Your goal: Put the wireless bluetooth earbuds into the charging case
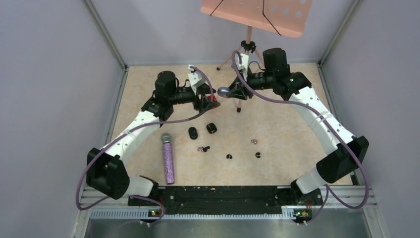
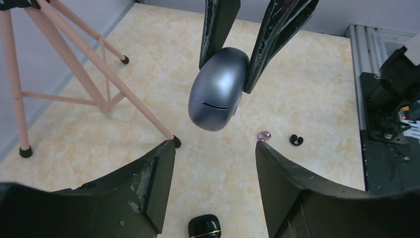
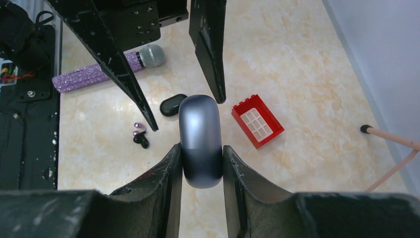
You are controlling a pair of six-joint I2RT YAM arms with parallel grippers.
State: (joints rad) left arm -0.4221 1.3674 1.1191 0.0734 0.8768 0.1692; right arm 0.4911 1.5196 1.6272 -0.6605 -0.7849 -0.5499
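Beige marbled desk (image 1: pixel 277 163), grey walls on three sides, pink music stand (image 1: pixel 257 12) on its tripod at the far end. Both arms are stretched forward and bent inward, wrists nose to nose above the far-centre of the desk.

The right gripper (image 3: pixel 200 148) is clamped on the charging case (image 2: pixel 218 89): grey-purple oval, lid seam shut, held in the air clear of the desk, one finger on each opposite side. The left gripper (image 2: pixel 214 146) faces it with jaws spread wide, just short of the case's free end and gripping nothing.

All visible wireless bluetooth earbuds (image 1: pixel 203 148) lie loose on the desk. There's a pink-and-black pair mid-desk, two black ones to its right and nearer the bases, and one pinkish one further right.

Two small black cases (image 1: pixel 192 133) lie just beyond the pair. The glittery purple microphone (image 1: pixel 168 158) lies lengthwise on the left, head pointing away from the bases. A red building brick (image 3: pixel 257 120) sits on the desk below the grippers, open side up.
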